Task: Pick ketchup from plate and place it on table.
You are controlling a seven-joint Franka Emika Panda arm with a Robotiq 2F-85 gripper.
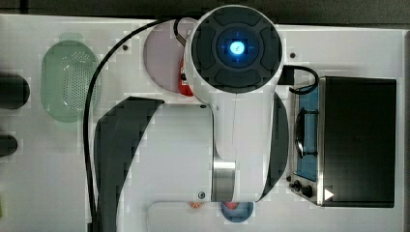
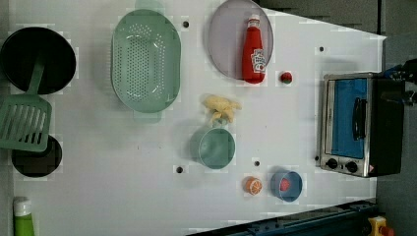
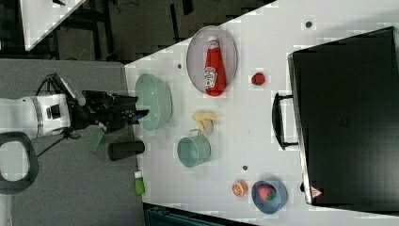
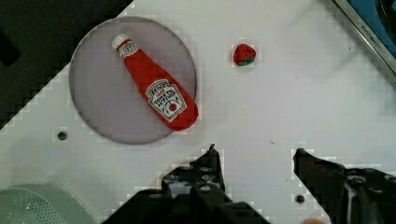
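your black two-finger gripper [image 4: 254, 150] hangs above the big white flat tabletop [image 4: 280, 107] with its fingers spread wide and nothing between them. the small slim red ketchup bottle with a white cap and white label [image 4: 155, 88] lies on its side on the large flat round mauve-grey plate [image 4: 98, 112], ahead of the gripper and well apart from it; no finger touches it. in the left view you see the bottle's base reaching the plate's lower edge, and its cap points away from that edge toward the middle of the plate's rim. a small round red strawberry-like fruit [image 4: 244, 54] sits on the tabletop just beside the plate, also ahead of the gripper. a green perforated oval basket [image 4: 32, 210] is close to the gripper on one side, and the silver toaster oven with a blue door [image 2: 351, 123] stands on the other side, further off.
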